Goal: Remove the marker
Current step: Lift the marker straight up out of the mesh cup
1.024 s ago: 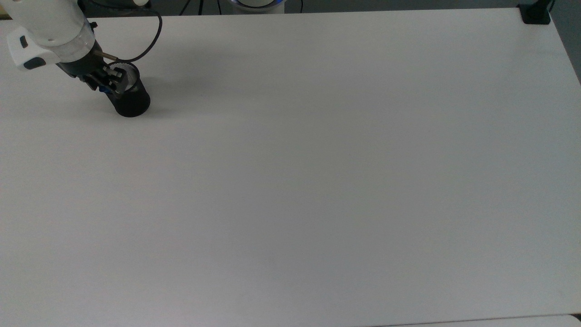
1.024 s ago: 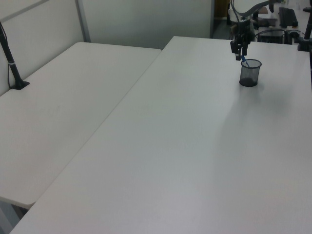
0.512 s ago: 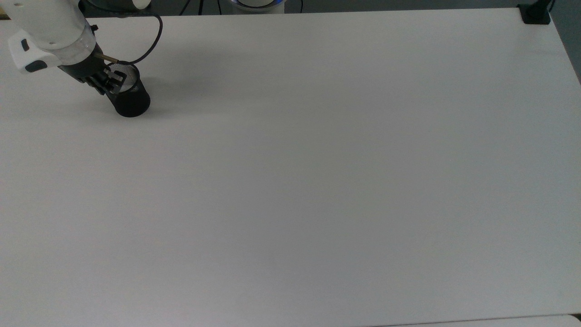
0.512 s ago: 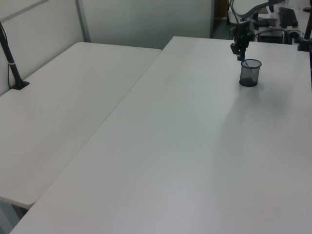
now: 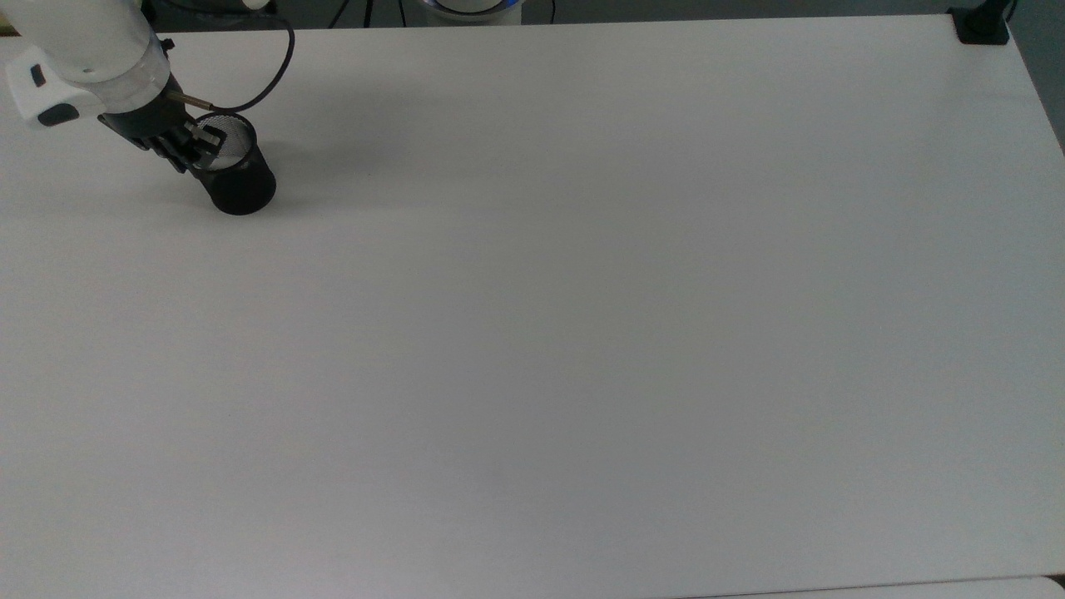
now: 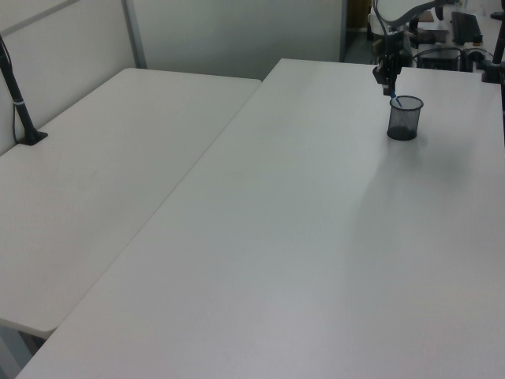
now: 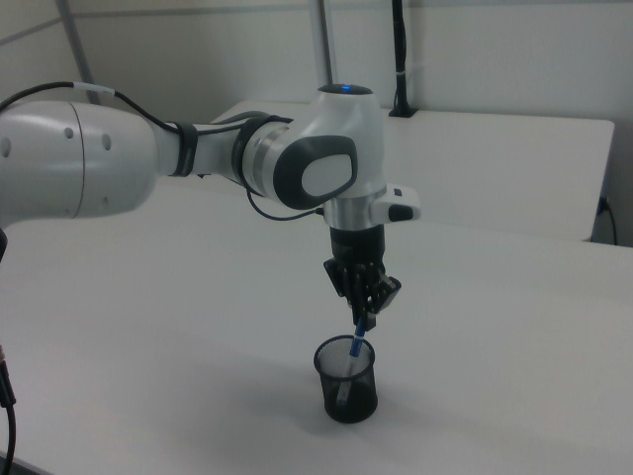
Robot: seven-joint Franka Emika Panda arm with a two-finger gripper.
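A black mesh cup (image 7: 347, 381) stands upright on the white table (image 7: 198, 327), near the top view's upper left corner (image 5: 240, 181). The marker (image 7: 358, 335) leans inside it, blue upper end sticking out above the rim and white barrel showing through the mesh. My gripper (image 7: 363, 309) hangs just over the cup's rim, shut on the marker's blue top end. In the left view the gripper (image 6: 388, 81) sits above the cup (image 6: 405, 119) with the marker (image 6: 394, 99) slanting down from it. In the top view the gripper (image 5: 190, 150) covers the cup's left rim.
The white table (image 5: 582, 333) stretches wide to the top view's right and bottom. A black clamp (image 5: 982, 25) sits at its top right corner. A black cable (image 5: 279, 71) loops behind the wrist. A second table (image 6: 95, 174) with a black post (image 6: 22, 110) lies at the left view's left.
The fingers closed together on the marker's blue end. The hand shifted slightly toward the top view's upper left. The cup stayed in place.
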